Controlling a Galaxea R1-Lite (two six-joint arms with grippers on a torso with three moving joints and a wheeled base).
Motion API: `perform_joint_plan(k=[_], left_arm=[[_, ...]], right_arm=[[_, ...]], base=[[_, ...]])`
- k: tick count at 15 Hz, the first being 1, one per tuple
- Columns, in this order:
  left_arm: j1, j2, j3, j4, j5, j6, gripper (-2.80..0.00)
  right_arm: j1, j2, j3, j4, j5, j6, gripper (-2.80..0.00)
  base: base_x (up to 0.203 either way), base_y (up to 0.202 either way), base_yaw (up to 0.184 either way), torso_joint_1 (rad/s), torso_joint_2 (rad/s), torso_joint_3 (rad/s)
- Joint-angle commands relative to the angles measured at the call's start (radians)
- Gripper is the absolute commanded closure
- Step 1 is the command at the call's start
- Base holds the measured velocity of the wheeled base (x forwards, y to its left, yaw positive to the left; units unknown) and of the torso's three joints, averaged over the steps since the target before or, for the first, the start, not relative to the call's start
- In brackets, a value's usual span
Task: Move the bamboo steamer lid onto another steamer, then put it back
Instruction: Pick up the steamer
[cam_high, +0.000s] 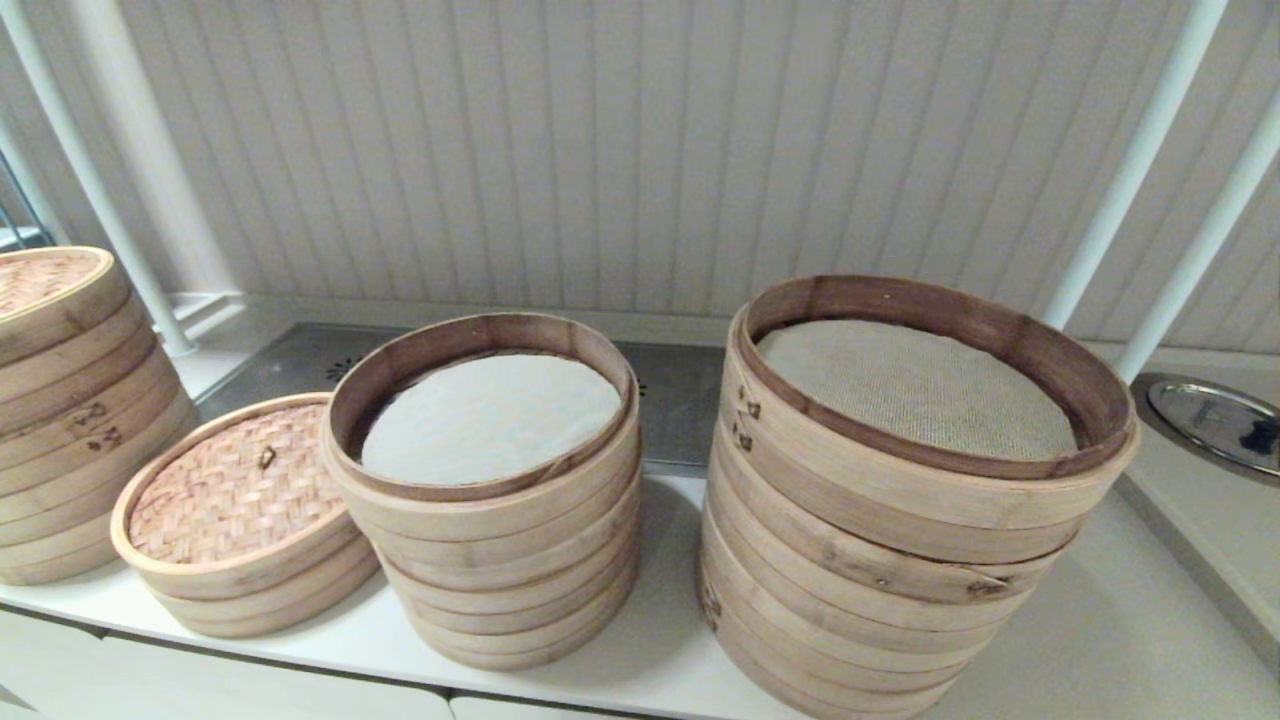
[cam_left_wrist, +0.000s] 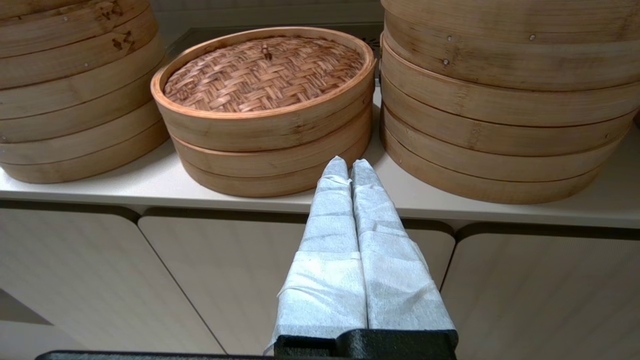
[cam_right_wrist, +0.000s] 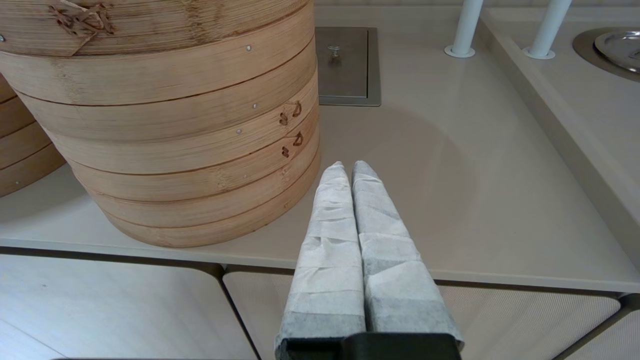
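Observation:
The bamboo steamer lid (cam_high: 232, 490) (cam_left_wrist: 263, 72), woven pinkish-brown with a small centre loop, lies on the low steamer (cam_high: 262, 590) at the counter's front left. Right beside it stands the other steamer (cam_high: 490, 540) (cam_left_wrist: 500, 115), a medium stack with a dark inner rim and a smooth white liner (cam_high: 490, 415). My left gripper (cam_left_wrist: 349, 161) hangs shut and empty off the counter's front edge, facing the gap between the low steamer and the medium stack. My right gripper (cam_right_wrist: 346, 165) is shut and empty too, by the base of the wide stack. Neither arm shows in the head view.
A wider, taller stack (cam_high: 900, 540) (cam_right_wrist: 165, 125) with a beige mesh liner stands at the right. Another tall stack (cam_high: 70, 400) with its own woven lid fills the far left. White posts (cam_right_wrist: 462, 27), a steel floor plate (cam_right_wrist: 347, 65) and a metal dish (cam_high: 1215, 420) lie behind and right.

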Motion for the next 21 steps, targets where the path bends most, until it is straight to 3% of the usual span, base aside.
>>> perform_joint_plan(k=[1, 13, 15, 17, 21], left_arm=[[0.0, 0.0, 0.0, 0.0, -0.001, 0.0, 0.0], [0.002, -0.002, -0.01, -0.009, -0.006, 0.034, 0.0], [0.002, 0.005, -0.089, 0.011, -0.005, 0.034, 0.0], [0.002, 0.068, -0.239, 0.107, -0.005, 0.034, 0.0], [0.002, 0.34, -0.46, 0.194, 0.007, 0.033, 0.0]], right_arm=[[-0.001, 0.0, 0.003, 0.0, 0.0, -0.001, 0.0], [-0.001, 0.0, 0.002, -0.001, 0.001, -0.003, 0.0], [0.0, 0.0, 0.002, -0.001, 0.001, -0.003, 0.0], [-0.001, 0.0, 0.002, -0.001, 0.001, -0.003, 0.0], [-0.001, 0.001, 0.002, 0.0, 0.001, -0.003, 0.0]], base=[[0.0, 0.0, 0.0, 0.0, 0.0, 0.0], [0.0, 0.0, 0.0, 0.0, 0.0, 0.0], [0.0, 0.0, 0.0, 0.0, 0.0, 0.0], [0.0, 0.0, 0.0, 0.0, 0.0, 0.0], [0.0, 0.0, 0.0, 0.0, 0.0, 0.0]])
